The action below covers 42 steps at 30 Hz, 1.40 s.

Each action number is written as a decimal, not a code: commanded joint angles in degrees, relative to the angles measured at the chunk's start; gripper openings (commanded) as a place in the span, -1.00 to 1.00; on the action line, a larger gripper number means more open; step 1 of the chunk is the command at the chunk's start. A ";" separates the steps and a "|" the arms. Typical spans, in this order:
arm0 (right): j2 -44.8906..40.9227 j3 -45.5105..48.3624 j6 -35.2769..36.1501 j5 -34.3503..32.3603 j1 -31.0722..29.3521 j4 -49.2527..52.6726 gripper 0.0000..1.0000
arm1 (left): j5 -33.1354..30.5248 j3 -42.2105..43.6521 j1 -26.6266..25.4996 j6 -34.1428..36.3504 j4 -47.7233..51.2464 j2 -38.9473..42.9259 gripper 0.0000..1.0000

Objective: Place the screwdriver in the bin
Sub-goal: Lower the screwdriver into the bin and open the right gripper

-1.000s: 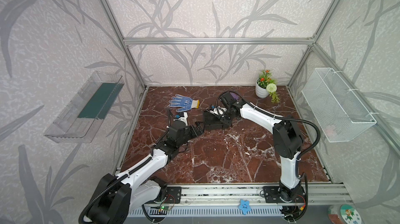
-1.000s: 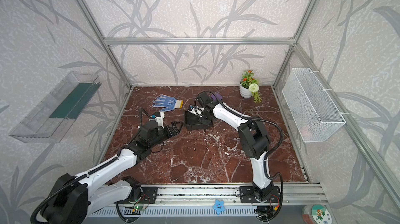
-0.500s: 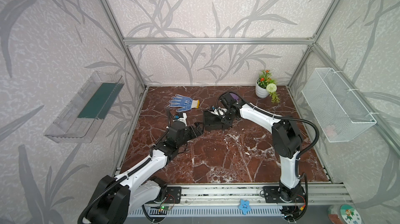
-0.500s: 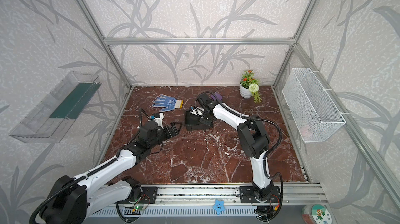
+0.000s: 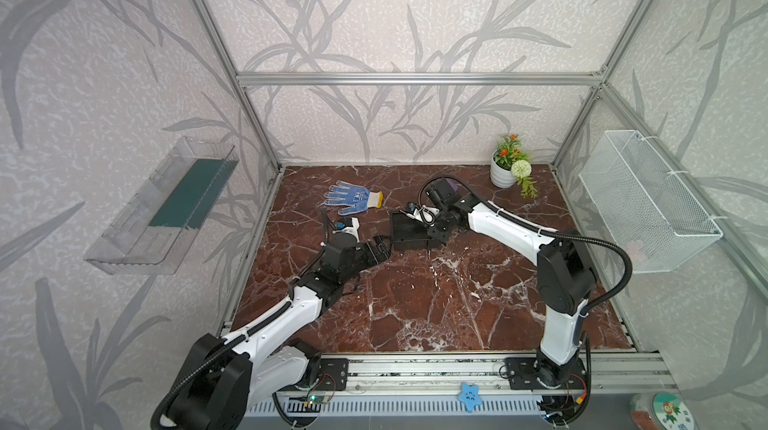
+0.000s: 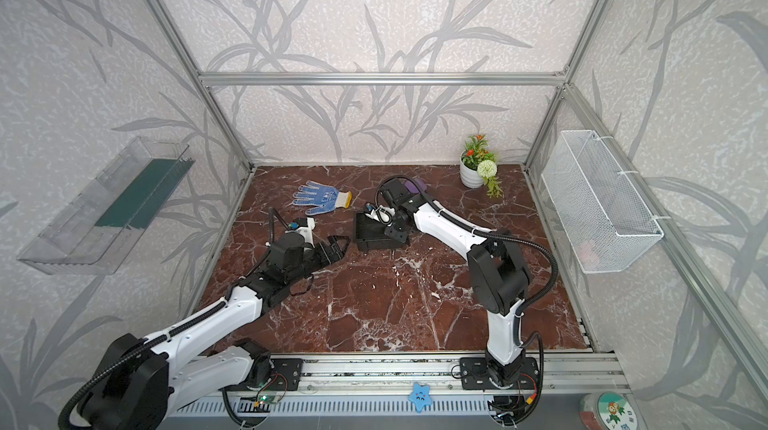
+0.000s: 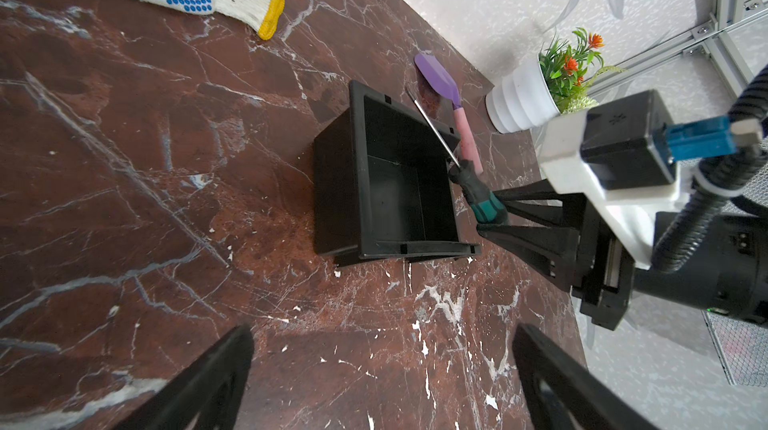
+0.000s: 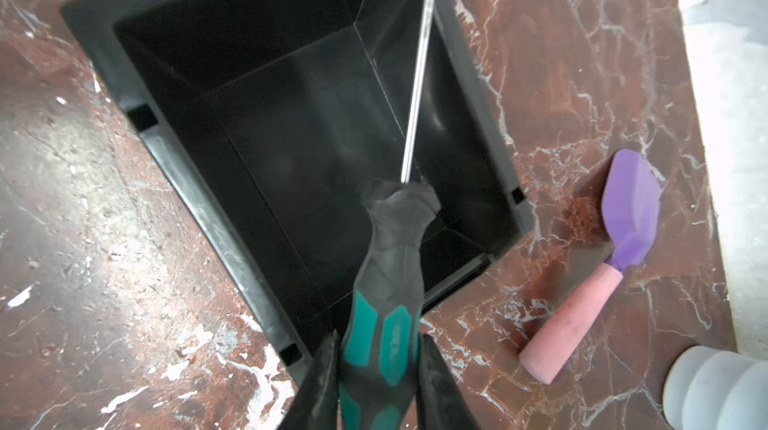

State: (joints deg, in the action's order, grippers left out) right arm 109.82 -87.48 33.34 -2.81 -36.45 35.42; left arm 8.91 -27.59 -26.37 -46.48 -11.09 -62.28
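My right gripper is shut on the green-and-black handle of the screwdriver. The handle's black front end hangs over one corner of the black bin. The thin shaft slants across the bin's opening along the wall nearest the shovel and passes over the far rim. In the left wrist view the screwdriver and right gripper show at the bin's edge. My left gripper stands open and empty just short of the bin, well above the floor.
A purple-and-pink toy shovel lies on the floor right beside the bin. A blue-dotted glove lies behind and to the left. A potted plant stands at the back right. A wire basket and a clear shelf hang on the side walls.
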 commanded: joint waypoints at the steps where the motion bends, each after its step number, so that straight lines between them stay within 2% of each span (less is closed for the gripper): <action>1: 1.06 -0.03 1.54 -2.90 -0.25 0.75 -0.58 | -0.15 -0.07 0.01 0.67 0.48 -0.06 0.98; 17: 4.11 0.05 3.04 -4.97 -1.79 1.40 -0.58 | -1.13 -0.33 0.14 2.10 1.51 -0.65 0.98; 30: 8.71 -6.62 0.42 -2.01 -2.80 3.24 -0.53 | -1.14 -0.17 0.35 1.90 1.24 -0.82 0.98; 42: 11.73 -8.70 -2.79 2.08 -2.84 3.61 -0.43 | -1.44 -0.42 0.45 2.09 1.45 -1.08 0.99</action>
State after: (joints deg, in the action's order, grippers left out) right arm 121.27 -94.76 32.21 -3.14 -39.03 37.76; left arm 8.54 -27.59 -26.13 -44.95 -10.63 -63.00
